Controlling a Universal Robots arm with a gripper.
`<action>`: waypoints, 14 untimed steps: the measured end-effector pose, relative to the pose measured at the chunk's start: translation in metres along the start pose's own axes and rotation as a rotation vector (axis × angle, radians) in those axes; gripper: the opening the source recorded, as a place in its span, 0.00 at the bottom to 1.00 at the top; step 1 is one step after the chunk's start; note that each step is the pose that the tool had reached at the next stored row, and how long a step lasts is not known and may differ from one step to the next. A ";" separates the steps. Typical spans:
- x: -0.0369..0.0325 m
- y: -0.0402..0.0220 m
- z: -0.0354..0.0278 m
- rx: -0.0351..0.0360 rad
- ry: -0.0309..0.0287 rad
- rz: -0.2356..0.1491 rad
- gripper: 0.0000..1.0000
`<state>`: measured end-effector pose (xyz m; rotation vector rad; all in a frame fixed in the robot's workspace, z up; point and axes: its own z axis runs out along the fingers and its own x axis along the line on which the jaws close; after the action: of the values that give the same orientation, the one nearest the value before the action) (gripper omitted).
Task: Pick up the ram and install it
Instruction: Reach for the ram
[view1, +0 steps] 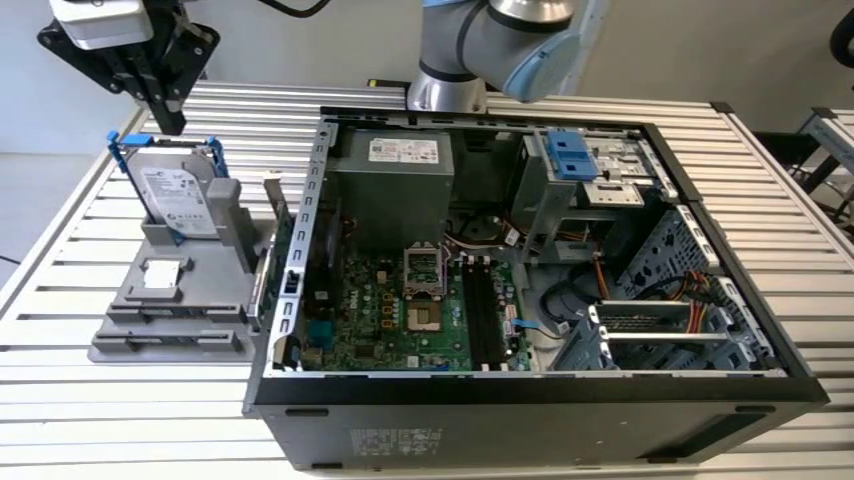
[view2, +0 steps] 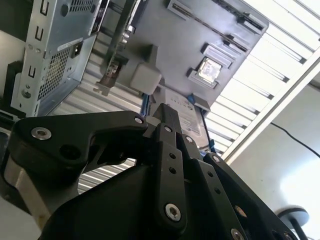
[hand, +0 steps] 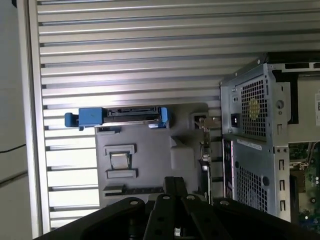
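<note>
Exterior view: the ram (view1: 174, 316) shows as a thin dark strip in a slot at the near end of a gray holder (view1: 200, 270), which stands on the slatted desk (view1: 134, 420) at 9 o'clock from the open computer case (view1: 534, 400). Its long axis runs from 9 to 3 o'clock, parallel to the broad face of the hard drive (view1: 174, 190) that stands upright in a blue frame at the holder's far end. Whether the ram stands on edge or lies flat in the slot I cannot tell.

The pincer (view1: 170, 122) hangs point down above the top edge of the hard drive, apart from it. Its fingers are pressed together with nothing between them. The ram lies at 6 o'clock from the pincer and well apart. The hard drive and a small square chip (view1: 160, 272) in the holder's middle sit between the two.

A larger card (view1: 274, 200) with a metal bracket stands along the holder's 3 o'clock side, next to the case wall.

In both wrist views the pincer (view2: 167, 112) (hand: 172, 181) tapers to a single tip over the holder (view2: 200, 40) (hand: 150, 150), with the chip (view2: 209, 70) (hand: 118, 160) past that tip. The first wrist view also catches the hard drive (hand: 130, 114) edge-on in its blue frame.
</note>
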<state>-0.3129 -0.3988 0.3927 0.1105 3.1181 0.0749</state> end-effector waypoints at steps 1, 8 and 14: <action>0.0018 -0.0001 0.0000 0.0000 -0.0001 0.000 0.00; 0.0128 -0.0009 -0.0002 -0.0001 -0.0001 0.000 0.00; 0.0203 -0.0014 -0.0004 0.0000 -0.0001 0.000 0.00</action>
<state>-0.3333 -0.3988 0.3926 0.1104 3.1180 0.0750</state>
